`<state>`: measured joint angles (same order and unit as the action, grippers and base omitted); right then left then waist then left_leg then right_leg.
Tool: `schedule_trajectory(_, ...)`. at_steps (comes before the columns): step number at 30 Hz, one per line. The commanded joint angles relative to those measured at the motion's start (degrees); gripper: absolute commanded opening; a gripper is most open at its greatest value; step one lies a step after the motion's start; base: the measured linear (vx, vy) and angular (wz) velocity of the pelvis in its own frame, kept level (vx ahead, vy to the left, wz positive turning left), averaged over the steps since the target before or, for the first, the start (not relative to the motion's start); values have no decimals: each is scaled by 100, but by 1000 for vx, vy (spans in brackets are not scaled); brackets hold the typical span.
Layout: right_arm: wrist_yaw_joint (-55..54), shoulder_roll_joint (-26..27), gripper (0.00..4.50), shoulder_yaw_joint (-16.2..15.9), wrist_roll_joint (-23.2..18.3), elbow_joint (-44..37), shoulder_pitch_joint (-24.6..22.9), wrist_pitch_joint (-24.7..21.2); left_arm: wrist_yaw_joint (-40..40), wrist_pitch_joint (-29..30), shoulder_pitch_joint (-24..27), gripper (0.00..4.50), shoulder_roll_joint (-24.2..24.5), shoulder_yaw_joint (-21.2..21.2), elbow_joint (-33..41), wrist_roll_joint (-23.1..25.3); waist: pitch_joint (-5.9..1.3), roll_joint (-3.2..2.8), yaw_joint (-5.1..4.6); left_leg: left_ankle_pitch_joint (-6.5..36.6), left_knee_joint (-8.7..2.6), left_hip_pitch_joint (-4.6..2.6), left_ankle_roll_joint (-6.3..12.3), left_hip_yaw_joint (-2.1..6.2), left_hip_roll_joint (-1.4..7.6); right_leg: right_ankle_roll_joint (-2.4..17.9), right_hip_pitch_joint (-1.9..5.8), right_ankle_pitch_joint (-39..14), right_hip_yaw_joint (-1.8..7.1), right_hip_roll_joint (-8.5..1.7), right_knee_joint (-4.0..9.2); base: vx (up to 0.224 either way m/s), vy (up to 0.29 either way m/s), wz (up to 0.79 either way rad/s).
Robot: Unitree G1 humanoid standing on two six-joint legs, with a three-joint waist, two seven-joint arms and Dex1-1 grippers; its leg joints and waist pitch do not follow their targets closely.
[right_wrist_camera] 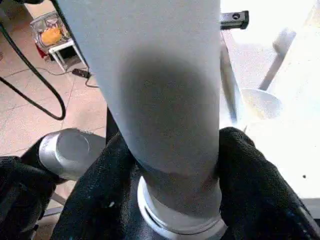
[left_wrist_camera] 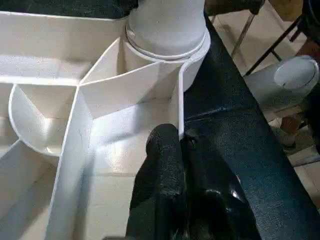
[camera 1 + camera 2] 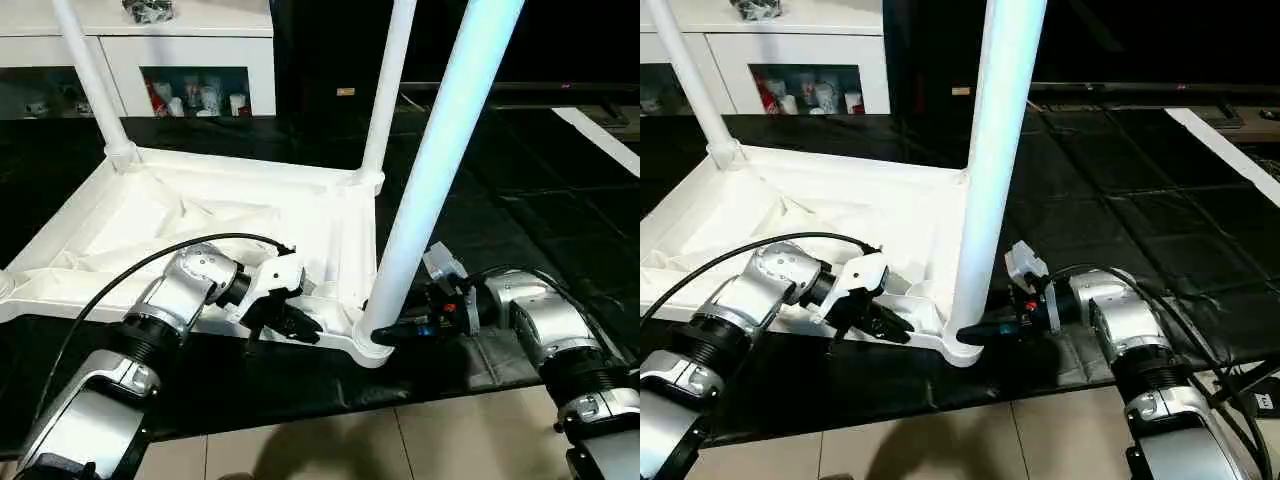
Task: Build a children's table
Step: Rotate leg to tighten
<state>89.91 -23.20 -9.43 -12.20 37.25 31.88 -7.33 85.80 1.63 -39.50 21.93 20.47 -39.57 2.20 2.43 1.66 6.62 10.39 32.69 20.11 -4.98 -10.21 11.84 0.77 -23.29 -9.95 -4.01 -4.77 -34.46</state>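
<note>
The children's table lies upside down on a black mat, its white top (image 3: 230, 160) showing the ribbed underside. Three white legs stand in corner sockets: far left (image 3: 90, 70), far right (image 3: 388, 80) and the near right leg (image 3: 440, 150). My left gripper (image 3: 300, 325) is shut on the top's thin front rim (image 2: 179, 100), just beside the near right socket (image 2: 165, 45). My right gripper (image 3: 385, 332) wraps the near right leg at its base, one black finger (image 1: 110, 170) pressed on each side of it, just above the socket (image 3: 370, 345).
A white glass-door cabinet (image 3: 190, 50) stands behind the table. The black mat (image 3: 520, 200) stretches away to the right. Tiled floor (image 3: 350, 440) lies in front of the mat's near edge. A black cable (image 3: 130, 270) arcs over my left forearm.
</note>
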Motion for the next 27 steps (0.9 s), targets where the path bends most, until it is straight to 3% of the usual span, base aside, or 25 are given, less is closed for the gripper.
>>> schedule_trajectory(1, 121, 77, 207, -74, -142, -191, -38, -124, -193, 245, -37, 0, -123, 0, 16, -16, -353, 10, -25, 885, -305, -17, 400, -23, 157, 1495, 326, -815, 230, -312, 322, 0, 0, 0)
schedule_trajectory(5, -552, 346, 206, 60, -194, -538, -282, -304, -634, 402, -12, 0, -230, -40, 29, 100, -331, -4, -27, 993, -324, -17, 367, -18, 158, 1409, 320, -1063, 233, -315, 358, 0, 0, 0)
schedule_trajectory(9, -1786, 780, 204, 228, -32, -559, -354, -590, -1241, 889, -39, 0, -547, -215, 21, 42, -298, 2, -75, 1392, -375, -36, 110, 15, 136, 1035, 299, -2129, 220, -337, 468, 0, 0, 0)
schedule_trajectory(10, -2373, 986, 204, 287, 90, -475, -312, -722, -1542, 1063, -89, 0, -707, -284, -41, 39, -297, -24, -111, 1409, -386, -28, 42, 36, 131, 979, 299, -2230, 228, -336, 470, 0, 0, 0)
schedule_trajectory(14, -3763, 1479, 201, 419, 400, -167, -120, -870, -2318, 1271, -273, 0, -1109, -434, -353, 56, -289, -11, -290, 1562, -399, -11, -76, 60, 91, 832, 273, -2469, 213, -312, 517, 0, 0, 0)
schedule_trajectory(16, -4512, 1705, 199, 465, 590, 45, 2, -911, -2658, 1320, -360, 0, -1299, -511, -509, 57, -291, -8, -344, 1643, -384, -18, -50, 62, 78, 816, 267, -2561, 208, -318, 543, 0, 0, 0)
schedule_trajectory(19, -5743, 2157, 195, 631, 768, 371, 235, -1017, -3424, 1443, -548, 0, -1692, -720, -814, 1, -289, -24, -404, 1678, -375, -30, -51, 60, 67, 793, 231, -2635, 213, -309, 558, 0, 0, 0)
schedule_trajectory(23, -6595, 2542, 194, 866, 693, 843, 604, -1036, -4082, 1560, -744, 0, -2003, -1031, -1012, -47, -308, -33, -424, 1642, -374, -24, 27, 46, 77, 881, 236, -2267, 226, -293, 540, 0, 0, 0)
schedule_trajectory(27, -6889, 2667, 194, 847, 878, 918, 704, -935, -4202, 1548, -826, 0, -2073, -1078, -1085, -1, -319, -33, -425, 1534, -377, -2, 77, 41, 75, 977, 266, -1870, 231, -294, 511, 0, 0, 0)
